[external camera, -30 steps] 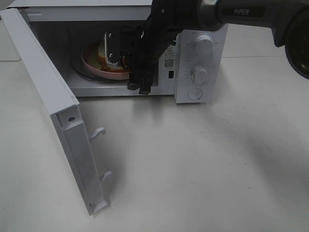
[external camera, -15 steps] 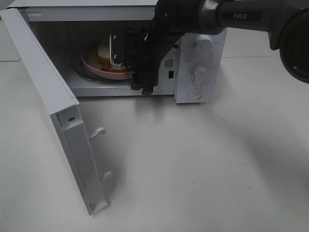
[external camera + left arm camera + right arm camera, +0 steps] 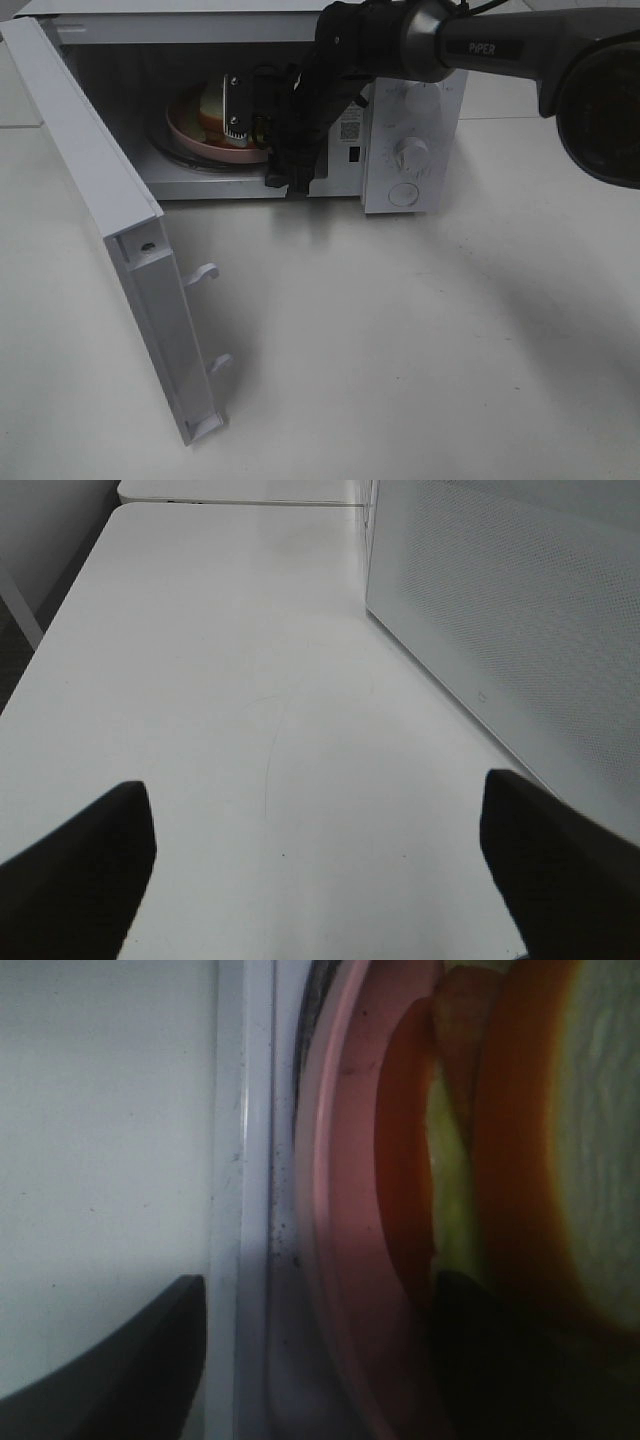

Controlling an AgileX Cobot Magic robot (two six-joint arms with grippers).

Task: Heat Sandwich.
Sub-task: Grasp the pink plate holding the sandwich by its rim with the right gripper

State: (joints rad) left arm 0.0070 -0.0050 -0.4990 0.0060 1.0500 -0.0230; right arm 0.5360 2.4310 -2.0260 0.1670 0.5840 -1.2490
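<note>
**A:** Where's the sandwich [image 3: 211, 99] sitting?

**B:** It's lying on the pink plate [image 3: 203, 143] inside the microwave [image 3: 440, 170], upper left of the high frame. The door [image 3: 95, 190] is hanging wide open, running down toward the lower left of that frame.

**A:** What's the right gripper [image 3: 260, 153] doing?

**B:** It's reaching into the cavity, with the arm coming in from the upper right of the frame. Its jaws are standing wide and aren't clamping anything. One finger [image 3: 233, 100] is hanging over the sandwich. The other is sitting low at the front sill [image 3: 245, 1160].

**A:** Is it making contact?

**B:** The right wrist view is showing a gap between the outer finger and the plate rim, so it isn't touching there. The inner finger is overlapping the sandwich edge, and I can't tell whether it's touching. Up close the sandwich is showing orange crust, a pale green layer and white bread.

**A:** And the left gripper [image 3: 315, 880]?

**B:** It's hovering over bare desk [image 3: 250, 680]. Its jaws are spread wide and it's holding nothing. The microwave's perforated white wall is standing just beside it.

**A:** What about the panel?

**B:** Two knobs [image 3: 410, 152] and a round button [image 3: 403, 194] are facing front, right of the cavity. The arm is partly covering the upper knob.
</note>
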